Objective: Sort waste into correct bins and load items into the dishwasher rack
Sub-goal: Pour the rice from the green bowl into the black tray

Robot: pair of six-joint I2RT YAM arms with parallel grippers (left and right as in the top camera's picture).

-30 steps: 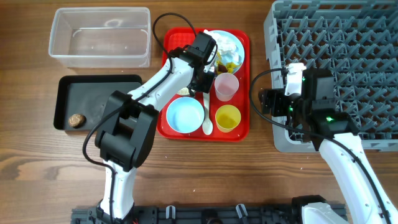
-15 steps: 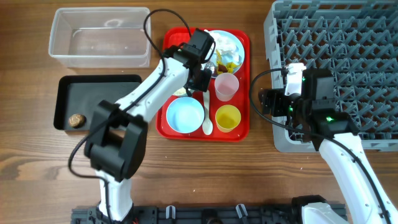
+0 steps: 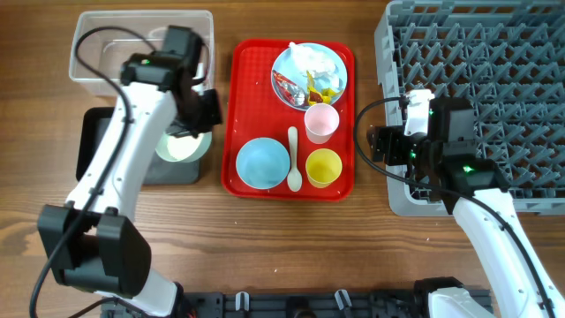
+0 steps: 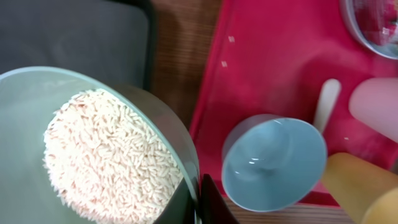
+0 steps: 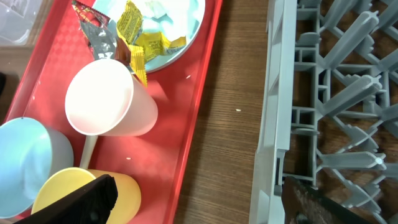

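— The left claw [image 4: 200, 202] is clenched on the rim of that pale green bowl [image 3: 184, 147], pinching the wall between its fingers. See it?

— I do. The bowl is heaped with rice [image 4: 106, 155]. It sits over the black tray [image 3: 95, 119], at the end nearest the red tray [image 3: 252, 106]. Whether it hangs above the black tray or rests in it, I can't tell.

— So it's the scraps step, I'd say. The rice goes out before the bowl can go to the rack [image 3: 494, 71].

— What does the next move need?

— A roll of the wrist, I reckon. That would tip the mouth toward the middle of the black tray so the grains slide off inside its walls. The grip is on one edge only, so a loaded bowl could swing. Slow would be wise.

— Which way does it face now?

— Mouth up and close to level, not yet tipped. It's round, so it has no long axis of its own. The gripped edge is on the side toward the red tray. The black tray beneath runs long-ways left to right across the table [image 3: 265, 238], like the clear tub [image 3: 88, 44] behind it.

— And the other arm?

— The right claw [image 3: 381, 146] is released, with its fingers spread wide and nothing in them. It hovers over the table between the red tray and the rack.
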